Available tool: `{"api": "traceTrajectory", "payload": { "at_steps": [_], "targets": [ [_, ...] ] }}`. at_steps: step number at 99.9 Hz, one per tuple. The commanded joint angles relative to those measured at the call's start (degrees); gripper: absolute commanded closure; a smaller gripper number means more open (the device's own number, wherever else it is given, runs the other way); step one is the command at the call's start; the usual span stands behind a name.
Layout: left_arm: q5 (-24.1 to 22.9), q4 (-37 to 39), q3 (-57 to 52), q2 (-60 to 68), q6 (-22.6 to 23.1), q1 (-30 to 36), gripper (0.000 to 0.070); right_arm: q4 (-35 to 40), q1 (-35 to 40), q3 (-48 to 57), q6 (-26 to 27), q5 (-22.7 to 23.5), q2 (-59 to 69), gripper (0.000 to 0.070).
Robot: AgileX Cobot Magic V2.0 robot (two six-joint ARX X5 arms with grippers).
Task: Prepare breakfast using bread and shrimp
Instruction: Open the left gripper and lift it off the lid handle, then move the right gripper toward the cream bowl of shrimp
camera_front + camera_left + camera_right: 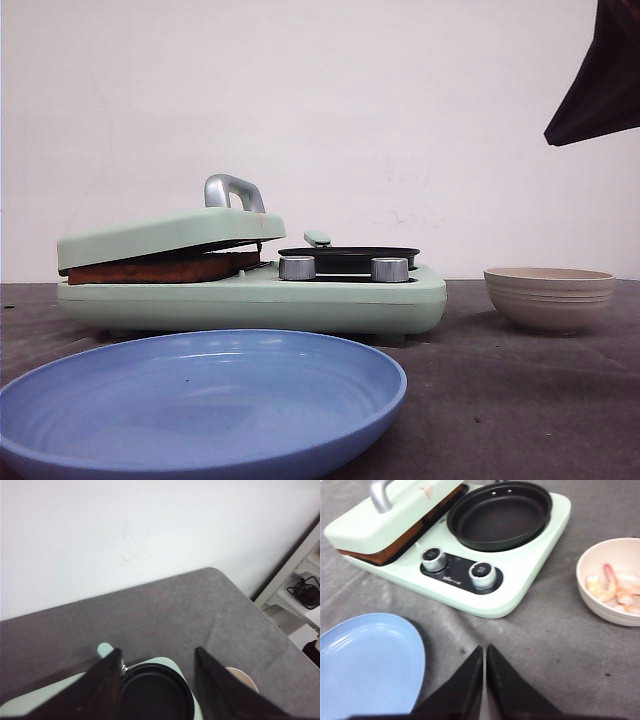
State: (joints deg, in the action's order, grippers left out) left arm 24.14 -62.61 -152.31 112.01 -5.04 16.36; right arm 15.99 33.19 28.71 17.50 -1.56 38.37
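The bread lies under the lowered lid of the mint-green breakfast maker; only its brown crust edge shows, also in the right wrist view. Pink shrimp lie in a beige bowl, which stands right of the maker. My left gripper is open and empty, above the maker's black round pan. My right gripper is shut and empty, above the grey table in front of the maker, between the blue plate and the bowl.
A large blue plate sits at the front left of the table, also in the right wrist view. Two silver knobs face the front of the maker. A dark part of my right arm hangs at the upper right.
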Motion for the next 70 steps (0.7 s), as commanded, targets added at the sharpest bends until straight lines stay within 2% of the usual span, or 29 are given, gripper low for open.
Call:
{"api": "traceTrajectory", "payload": {
  "at_steps": [1,48,70],
  "targets": [
    [0.74,0.35,-1.92,-0.57,1.36,0.48,0.0626,-0.61,-0.24,0.13,0.52,-0.22,-0.04,0.0700],
    [0.22,-4.28,-1.92,-5.92,3.91,1.01,0.0638,-1.31,-2.36,0.22,0.57,0.24,-0.42,0.0700],
    [-0.57,-6.25,-1.92,-8.98,4.57,1.01,0.0635,-4.17,-2.38,0.24,1.70,0.02,-0.42,0.0700]
  ]
}}
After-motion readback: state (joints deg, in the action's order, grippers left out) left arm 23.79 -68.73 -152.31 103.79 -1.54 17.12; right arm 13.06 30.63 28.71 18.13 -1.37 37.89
